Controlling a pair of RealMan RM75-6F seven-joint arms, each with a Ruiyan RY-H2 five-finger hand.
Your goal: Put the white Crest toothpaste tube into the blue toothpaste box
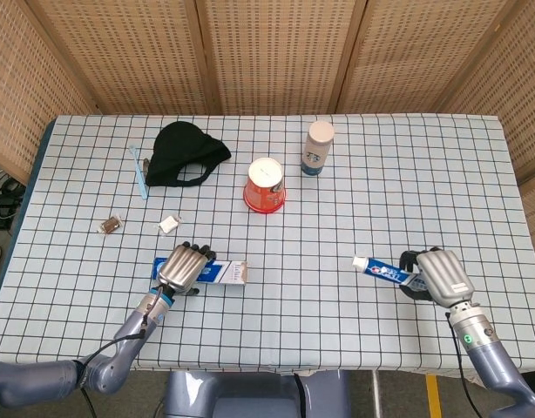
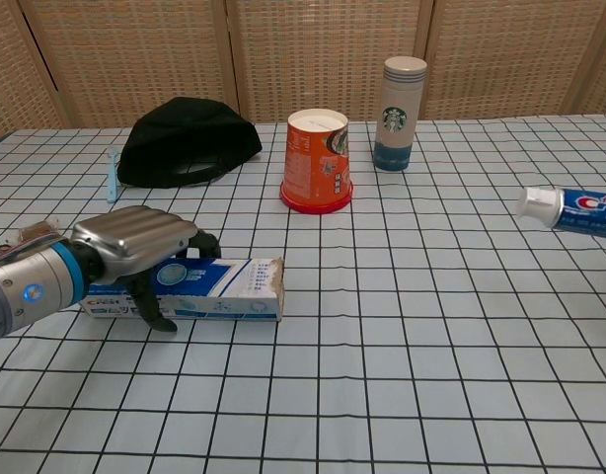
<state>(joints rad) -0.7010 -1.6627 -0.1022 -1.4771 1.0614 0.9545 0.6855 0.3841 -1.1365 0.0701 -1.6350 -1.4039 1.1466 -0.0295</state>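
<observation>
The blue toothpaste box [image 1: 217, 272] [image 2: 219, 287] lies flat on the checked cloth, its open end pointing right. My left hand [image 1: 186, 266] [image 2: 135, 243] sits over the box's left half, fingers curled over the far side and thumb on the near side, gripping it. The white Crest toothpaste tube [image 1: 385, 271] [image 2: 577, 208] hangs above the table at the right, cap pointing left. My right hand [image 1: 442, 275] holds its tail end. In the chest view that hand is out of the frame.
An orange cup [image 1: 265, 184] [image 2: 317, 161] stands upside down mid-table, with a white Starbucks bottle [image 1: 317, 147] [image 2: 401, 100] behind it. A black cap [image 1: 186, 153] and a blue toothbrush [image 1: 138, 171] lie at the back left. Two small wrapped sweets [image 1: 168, 224] [image 1: 110, 225] lie behind the box, toward the left.
</observation>
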